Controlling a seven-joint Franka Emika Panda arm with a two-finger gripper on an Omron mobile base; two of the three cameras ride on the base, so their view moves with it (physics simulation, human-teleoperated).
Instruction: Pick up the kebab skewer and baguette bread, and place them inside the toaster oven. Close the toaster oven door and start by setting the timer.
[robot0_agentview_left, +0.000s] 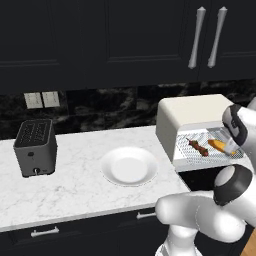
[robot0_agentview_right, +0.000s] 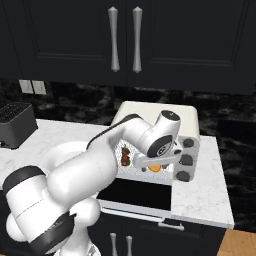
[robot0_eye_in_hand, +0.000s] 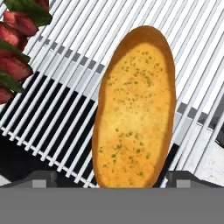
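The baguette bread (robot0_eye_in_hand: 134, 109) lies flat on the wire rack (robot0_eye_in_hand: 57, 109) inside the toaster oven (robot0_agentview_left: 192, 122), with the kebab skewer (robot0_agentview_left: 198, 147) just beside it on the same rack, on the side nearer the white plate (robot0_agentview_left: 129, 166). The toaster oven door (robot0_agentview_right: 137, 196) hangs fully open below the cavity. The gripper (robot0_eye_in_hand: 109, 178) is at the mouth of the toaster oven, directly over the near end of the baguette bread. Its two finger tips stand spread, one on each side of the bread's near end and apart from its crust; nothing is pinched.

Judged status: both food items are loaded; the step in hand appears to be release and withdrawal, followed by door closure.

Recommended procedure:
1. Keep the finger tips spread while backing out, so that neither tip drags the baguette bread off the rack.
2. Retract straight along the rack bars, away from the cavity. Avoid sideways drift toward the kebab skewer.
3. Clear the front edge of the toaster oven completely before lowering toward the door.
4. Lift the door from its outer edge, then press it home against the frame.
5. Address the knobs (robot0_agentview_right: 186, 159) on the panel beside the cavity only after the door is seated.
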